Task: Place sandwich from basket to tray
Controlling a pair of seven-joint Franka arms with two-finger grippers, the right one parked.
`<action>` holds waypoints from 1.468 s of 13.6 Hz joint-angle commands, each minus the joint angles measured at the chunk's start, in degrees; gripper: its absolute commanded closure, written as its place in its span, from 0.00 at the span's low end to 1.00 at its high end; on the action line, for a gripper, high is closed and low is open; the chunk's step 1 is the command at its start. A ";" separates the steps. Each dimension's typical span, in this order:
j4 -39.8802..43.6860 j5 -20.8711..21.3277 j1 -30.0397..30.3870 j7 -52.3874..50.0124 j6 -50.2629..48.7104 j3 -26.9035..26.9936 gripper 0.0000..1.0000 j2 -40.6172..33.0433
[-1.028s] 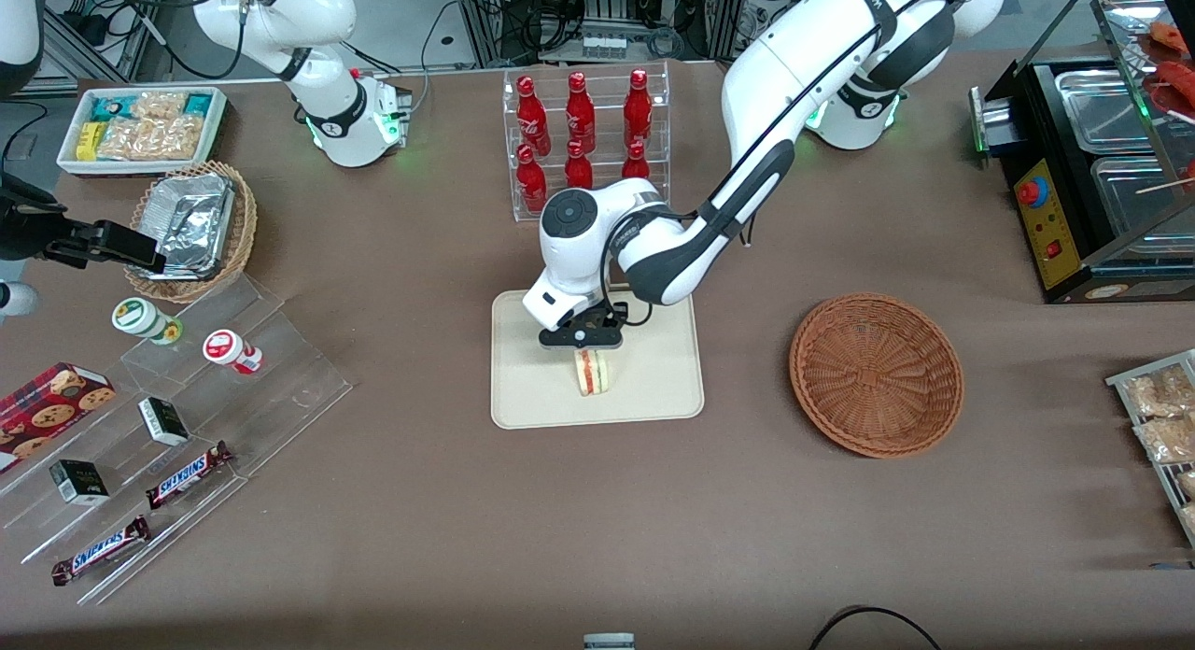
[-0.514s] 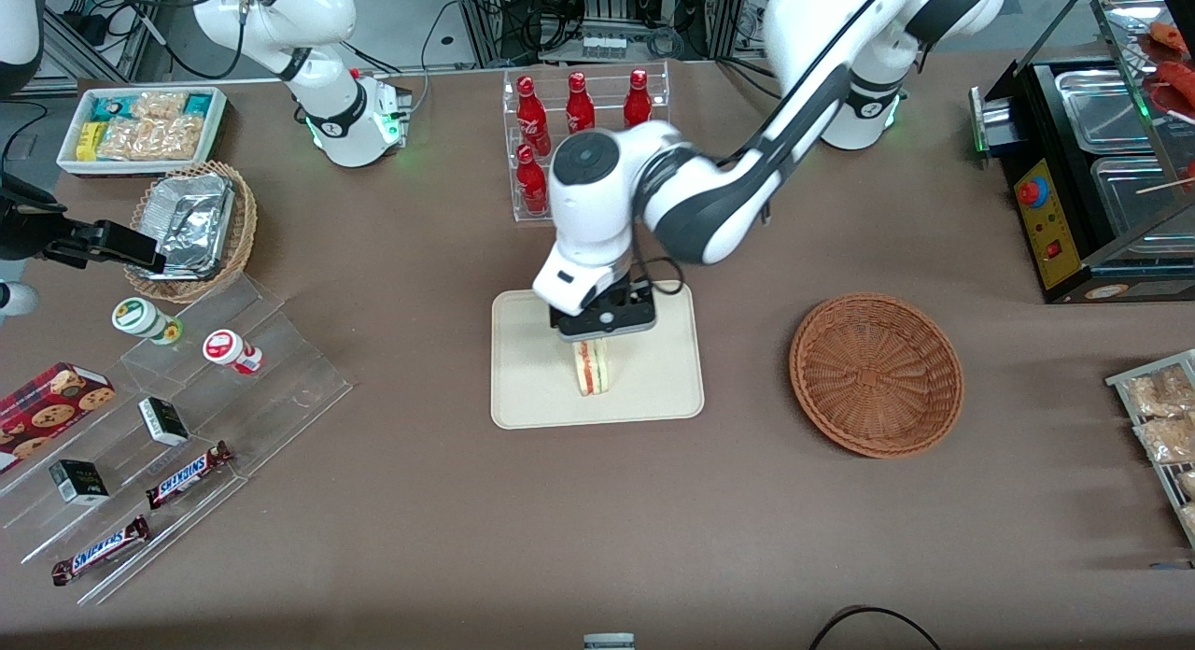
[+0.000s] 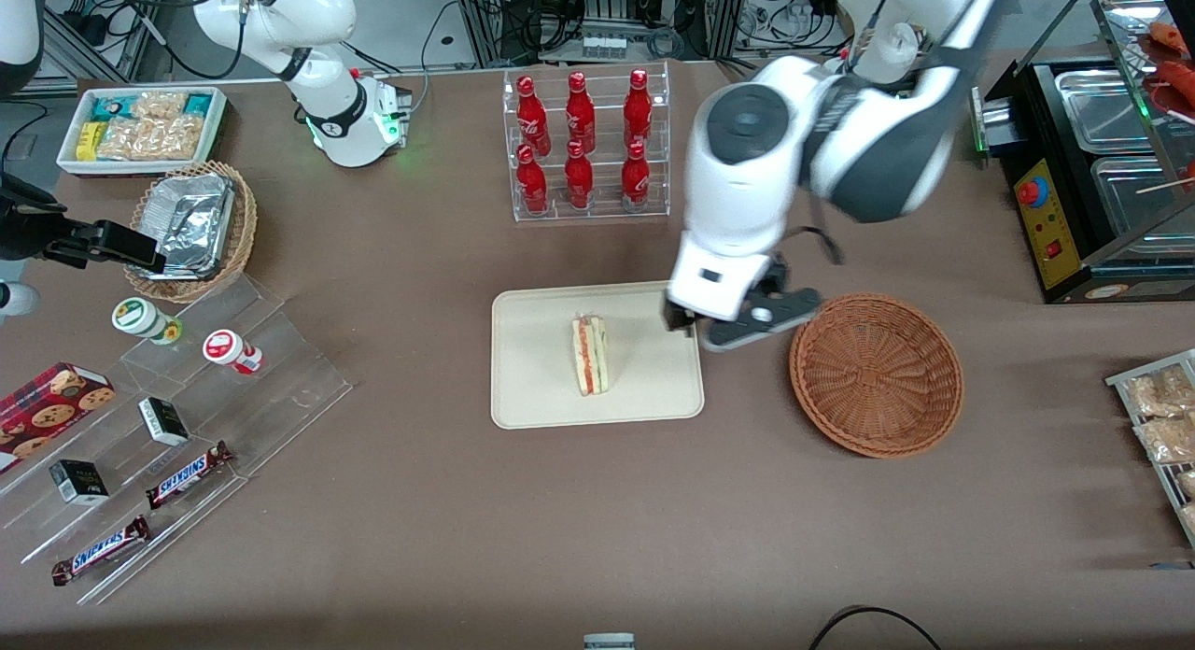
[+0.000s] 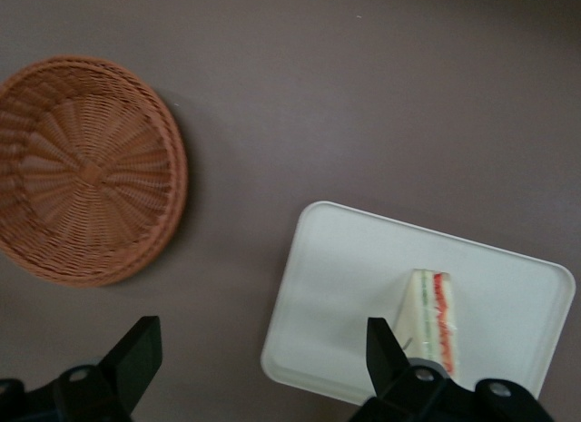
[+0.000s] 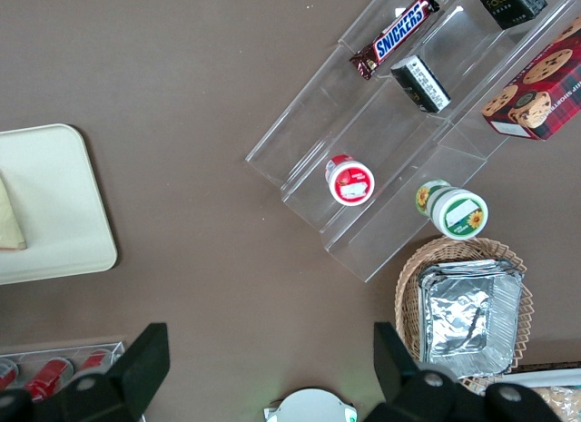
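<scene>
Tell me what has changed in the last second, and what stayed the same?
The gripper let go of the sandwich, lifted off it and moved away toward the basket; it now hangs with open fingers above the table between the tray and the basket. The sandwich stayed standing on its edge on the tray. Tray and basket did not move.
</scene>
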 commanded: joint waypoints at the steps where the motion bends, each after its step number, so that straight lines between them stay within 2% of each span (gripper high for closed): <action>1: -3.06 -2.48 5.59 9.04 -4.10 -0.21 0.01 -5.25; 3: -3.23 -4.31 9.37 18.09 -6.91 0.49 0.01 -7.36; 9: -6.48 -11.78 8.69 44.11 -10.70 17.78 0.01 -14.30; 12: -8.59 -11.97 8.42 53.09 -10.88 23.07 0.01 -16.94; 16: -12.63 -11.88 8.25 58.64 -10.27 26.77 0.01 -21.24; 20: -18.96 -11.88 7.63 59.09 -7.11 27.04 0.01 -26.96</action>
